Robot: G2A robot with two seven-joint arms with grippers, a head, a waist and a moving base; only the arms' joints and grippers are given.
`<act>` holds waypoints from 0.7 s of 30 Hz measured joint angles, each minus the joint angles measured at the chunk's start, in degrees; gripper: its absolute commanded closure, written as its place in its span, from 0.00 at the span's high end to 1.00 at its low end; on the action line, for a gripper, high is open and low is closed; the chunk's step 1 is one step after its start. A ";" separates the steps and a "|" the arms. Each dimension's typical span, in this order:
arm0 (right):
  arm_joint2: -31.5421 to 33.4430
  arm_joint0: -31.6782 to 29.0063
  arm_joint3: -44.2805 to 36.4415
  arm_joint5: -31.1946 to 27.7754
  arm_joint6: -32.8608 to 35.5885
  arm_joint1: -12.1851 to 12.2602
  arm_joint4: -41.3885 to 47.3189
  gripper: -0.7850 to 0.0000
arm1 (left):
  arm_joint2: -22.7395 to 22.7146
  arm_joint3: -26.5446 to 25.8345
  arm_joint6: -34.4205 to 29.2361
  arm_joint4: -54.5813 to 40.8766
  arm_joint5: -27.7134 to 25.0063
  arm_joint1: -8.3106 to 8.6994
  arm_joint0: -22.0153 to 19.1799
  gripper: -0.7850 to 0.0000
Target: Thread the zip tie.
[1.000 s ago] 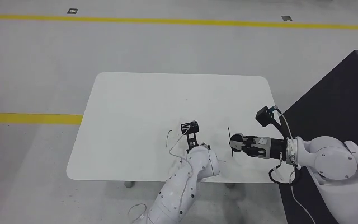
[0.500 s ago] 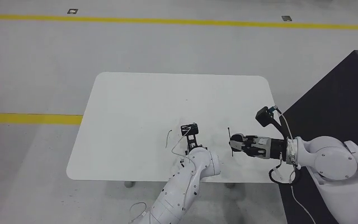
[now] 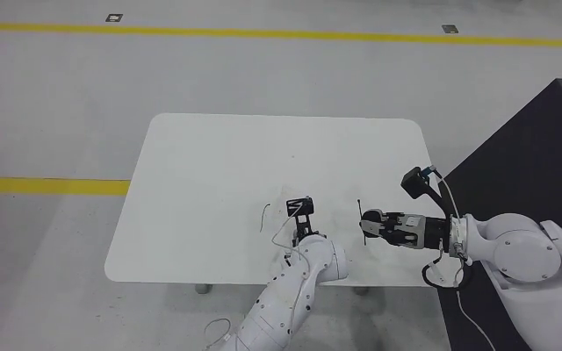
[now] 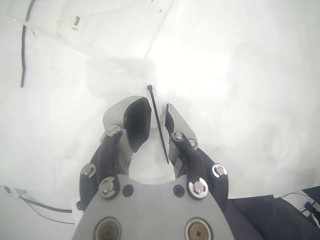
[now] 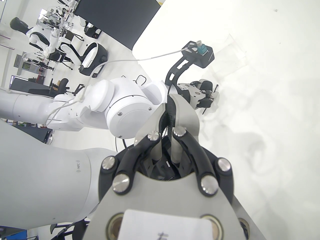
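A straight black zip tie (image 4: 157,126) lies on the white table between the fingers of my left gripper (image 4: 155,102), which is open and points down at it. From the right wrist view, that left gripper (image 5: 208,98) stands upright on the table. My right gripper (image 3: 367,224) hovers to the right of the left arm, its fingers (image 5: 175,116) pressed together. In the top view a second zip tie (image 3: 360,211) crosses its fingertips, held at its middle. A third, curved zip tie (image 3: 266,218) (image 4: 23,43) lies loose on the table beyond the left gripper.
A clear plastic bag (image 4: 100,13) lies flat on the table near the curved tie. The table's near edge (image 3: 219,281) is close to both arms. A black panel (image 3: 527,149) stands off the table's right side. The far half of the table (image 3: 281,149) is bare.
The left arm and its wrist camera have shifted slightly toward the table's near edge. The right arm and its zip tie have stayed put.
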 measured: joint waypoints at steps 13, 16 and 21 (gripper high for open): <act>0.00 0.00 0.00 0.00 0.00 0.00 0.00 0.00 | 0.11 -1.13 0.40 -0.99 -0.25 0.20 0.07 0.32; 0.00 0.00 0.00 0.00 0.00 0.00 0.00 0.00 | 0.09 -1.52 0.53 -1.07 -0.42 0.24 0.16 0.31; 0.00 0.00 0.00 0.00 0.00 0.00 0.00 0.00 | 0.03 0.02 0.00 -0.84 -0.25 0.14 -0.37 0.27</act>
